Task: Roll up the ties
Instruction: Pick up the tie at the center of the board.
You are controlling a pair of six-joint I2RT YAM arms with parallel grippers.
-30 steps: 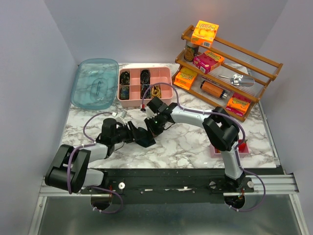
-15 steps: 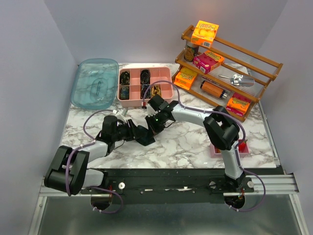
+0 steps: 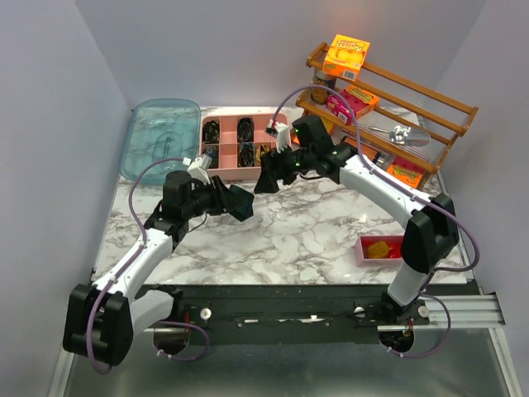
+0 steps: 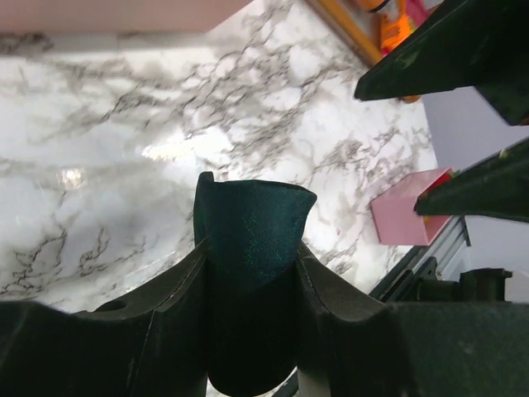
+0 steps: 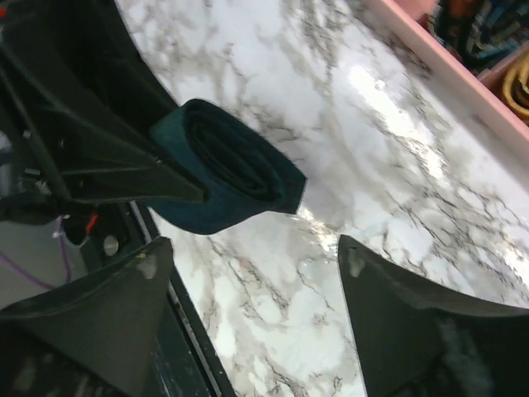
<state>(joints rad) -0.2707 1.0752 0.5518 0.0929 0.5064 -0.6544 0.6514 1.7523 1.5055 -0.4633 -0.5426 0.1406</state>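
Observation:
One of the ties, a dark teal fabric rolled into a coil (image 4: 252,227), is clamped between the two fingers of my left gripper (image 4: 252,252), which is shut on it above the marble table (image 3: 331,231). From above, the left gripper (image 3: 240,203) holds the coil (image 3: 242,201) near the table's middle left. My right gripper (image 3: 271,175) hovers just behind and to the right of it, open and empty. In the right wrist view the coil (image 5: 227,169) lies beyond the right gripper (image 5: 256,273), apart from both fingers (image 5: 91,322).
A pink divided organiser (image 3: 281,124) at the back holds dark and yellow coils (image 3: 263,154). A teal lid (image 3: 161,149) lies to its left. A wooden rack (image 3: 388,124) with boxes and cans stands back right. A small pink tray (image 3: 364,245) sits front right.
My right gripper has opened, let go of the rolled tie and pulled away up and to the back right. My left arm has lifted the coil and carried it slightly toward the back.

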